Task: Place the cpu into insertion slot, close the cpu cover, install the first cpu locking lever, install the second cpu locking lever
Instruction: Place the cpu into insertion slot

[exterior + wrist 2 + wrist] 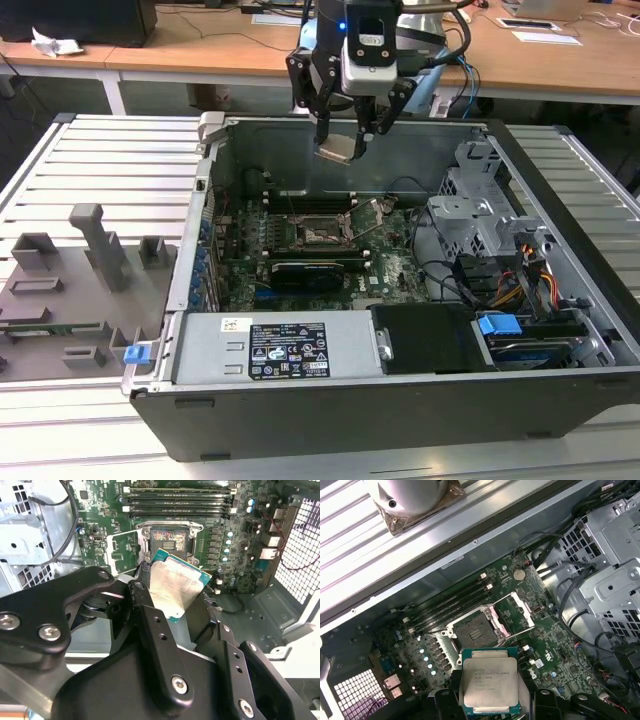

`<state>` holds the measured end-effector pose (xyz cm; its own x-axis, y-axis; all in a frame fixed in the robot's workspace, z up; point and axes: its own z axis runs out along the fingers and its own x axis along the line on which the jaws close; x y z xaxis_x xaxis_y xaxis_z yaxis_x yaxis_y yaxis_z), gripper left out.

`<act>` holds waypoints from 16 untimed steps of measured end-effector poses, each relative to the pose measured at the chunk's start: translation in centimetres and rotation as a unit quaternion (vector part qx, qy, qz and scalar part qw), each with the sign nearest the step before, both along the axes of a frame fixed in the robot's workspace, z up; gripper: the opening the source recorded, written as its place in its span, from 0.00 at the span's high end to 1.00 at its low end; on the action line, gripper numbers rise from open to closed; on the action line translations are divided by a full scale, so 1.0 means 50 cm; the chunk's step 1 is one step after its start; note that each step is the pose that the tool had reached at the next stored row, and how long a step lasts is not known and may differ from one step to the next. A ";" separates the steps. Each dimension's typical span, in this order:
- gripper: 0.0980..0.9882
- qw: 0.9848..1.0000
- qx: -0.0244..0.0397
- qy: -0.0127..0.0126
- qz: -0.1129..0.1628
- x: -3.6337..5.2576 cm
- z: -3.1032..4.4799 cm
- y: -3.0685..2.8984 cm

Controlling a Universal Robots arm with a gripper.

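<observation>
My gripper (338, 146) hangs above the open computer case, shut on the cpu (334, 151), a flat square chip with a silvery top, held by two opposite edges. In the second wrist view the cpu (489, 680) (175, 587) is tilted between the black fingers (150, 615), well above the motherboard. The insertion slot (474, 630) (167, 541) (320, 232) lies bare below, its dark pin field showing. The cpu cover (514, 612) (121, 550) is swung open beside the slot on its hinge.
Long black memory slots (452, 602) run beside the socket. A metal drive cage (480, 210) with cables fills the case on the exterior view's right; the power supply (285, 350) sits at the front. A grey fixture tray (70, 290) lies outside, on the exterior view's left.
</observation>
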<state>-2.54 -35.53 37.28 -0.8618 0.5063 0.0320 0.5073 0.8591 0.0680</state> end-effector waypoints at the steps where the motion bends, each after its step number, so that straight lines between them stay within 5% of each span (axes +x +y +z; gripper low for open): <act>1: 0.52 1.000 0.000 0.000 -0.003 0.000 0.000 0.000; 16: 0.52 0.998 0.000 0.006 -0.063 0.000 -0.003 0.000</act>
